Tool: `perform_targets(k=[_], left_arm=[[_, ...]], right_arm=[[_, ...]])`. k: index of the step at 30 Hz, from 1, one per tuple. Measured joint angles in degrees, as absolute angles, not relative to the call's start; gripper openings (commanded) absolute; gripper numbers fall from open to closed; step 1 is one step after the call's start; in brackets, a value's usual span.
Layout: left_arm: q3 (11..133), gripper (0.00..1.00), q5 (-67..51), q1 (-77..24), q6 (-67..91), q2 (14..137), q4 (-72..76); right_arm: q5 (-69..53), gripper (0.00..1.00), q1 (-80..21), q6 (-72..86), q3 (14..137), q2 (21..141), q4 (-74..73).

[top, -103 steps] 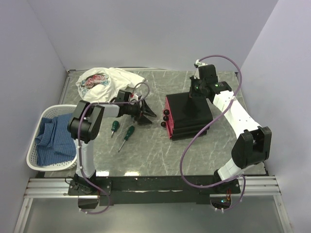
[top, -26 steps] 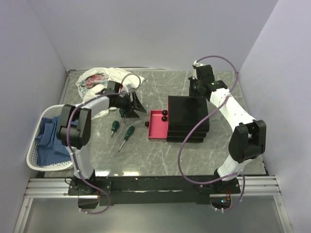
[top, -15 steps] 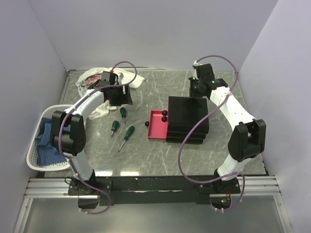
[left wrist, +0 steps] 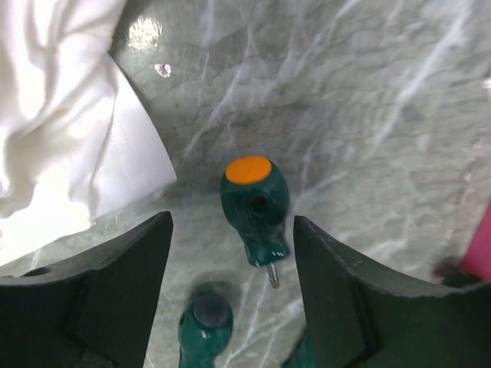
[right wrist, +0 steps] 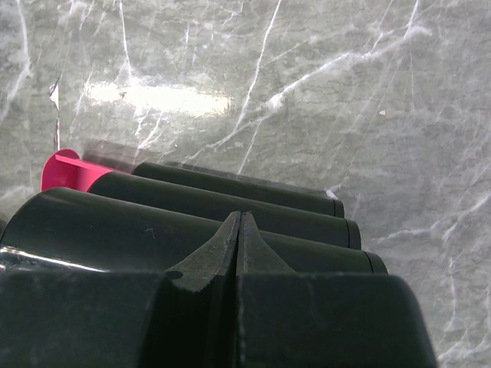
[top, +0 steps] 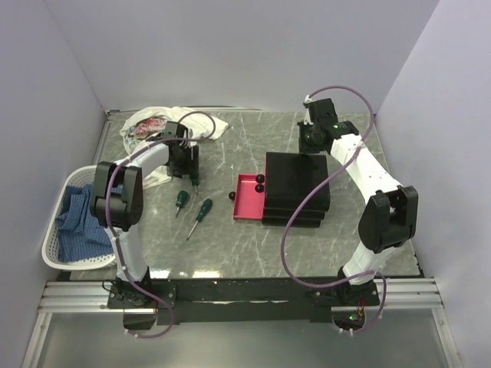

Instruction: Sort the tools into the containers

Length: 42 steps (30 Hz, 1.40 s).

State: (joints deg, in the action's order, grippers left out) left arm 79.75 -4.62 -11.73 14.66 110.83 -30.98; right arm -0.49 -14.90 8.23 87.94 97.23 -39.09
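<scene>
Since half a second ago the left gripper [top: 187, 167] has dropped from the white cloth [top: 173, 123] toward 6 o'clock. It hangs over a green screwdriver [left wrist: 254, 201], jaws wide, holding nothing. Stubby and orange-capped, the screwdriver lies on the table [top: 253, 253] at about 10 o'clock of the open pink drawer [top: 247, 201], its axis running 12-to-6 with the tip at 6. The right gripper [right wrist: 239, 230] is pinched closed at the far edge of the drawer unit [top: 295, 180].

No readable text, label or number is showing anywhere; the crumpled white cloth [top: 146, 126] is displaying only a blurred coloured print.
</scene>
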Motion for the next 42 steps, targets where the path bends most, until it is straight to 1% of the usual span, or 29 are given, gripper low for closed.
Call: perform_targets(k=[2,5,6,8,11,12,14,15,21,25,31,34,42], left_arm=[[79.7,0.64,-4.6,-11.8,14.2,111.8,-31.0],[79.8,0.58,-4.7,-12.2,14.0,112.5,-30.9],[79.8,0.52,-4.7,-12.4,14.0,112.6,-30.9],[80.3,0.48,-4.9,-12.9,13.7,113.2,-30.8],[80.9,0.34,-5.7,-13.5,13.0,114.4,-30.4],[81.1,0.26,-5.8,-13.6,12.8,114.6,-30.3],[81.3,0.21,-6.5,-13.6,12.6,114.8,-30.1],[81.4,0.14,-6.8,-13.7,12.5,114.9,-29.9],[81.2,0.01,-9.8,-13.8,12.7,113.8,-30.3],[78.6,0.01,-14.2,-14.9,13.3,107.7,-30.3],[76.7,0.01,-21.8,-20.2,14.8,98.8,-28.7],[76.6,0.01,-25.4,-22.8,15.3,98.4,-27.7],[76.8,0.01,-29.5,-26.1,16.2,101.5,-27.5]], right_arm=[[-0.5,0.0,-14.9,8.2,88.0,97.2,-39.1],[-0.5,0.0,-14.9,8.2,88.0,97.2,-39.1],[-0.5,0.0,-14.9,8.2,88.0,97.2,-39.1],[-0.5,0.0,-14.9,8.2,88.0,97.2,-39.1],[-0.5,0.0,-14.9,8.2,88.0,97.2,-39.1],[-0.5,0.0,-14.9,8.2,88.0,97.2,-39.1],[-0.5,0.0,-14.9,8.3,88.0,97.2,-39.1],[-0.5,0.0,-14.9,8.2,88.0,97.2,-39.1],[-0.4,0.0,-14.9,8.2,88.0,97.2,-39.1],[-0.2,0.0,-15.0,8.2,88.0,97.2,-39.1],[0.6,0.0,-15.4,8.0,87.9,97.2,-39.0],[1.1,0.0,-15.6,8.0,87.9,97.2,-39.0],[2.0,0.0,-16.0,7.7,87.8,97.2,-38.8]])
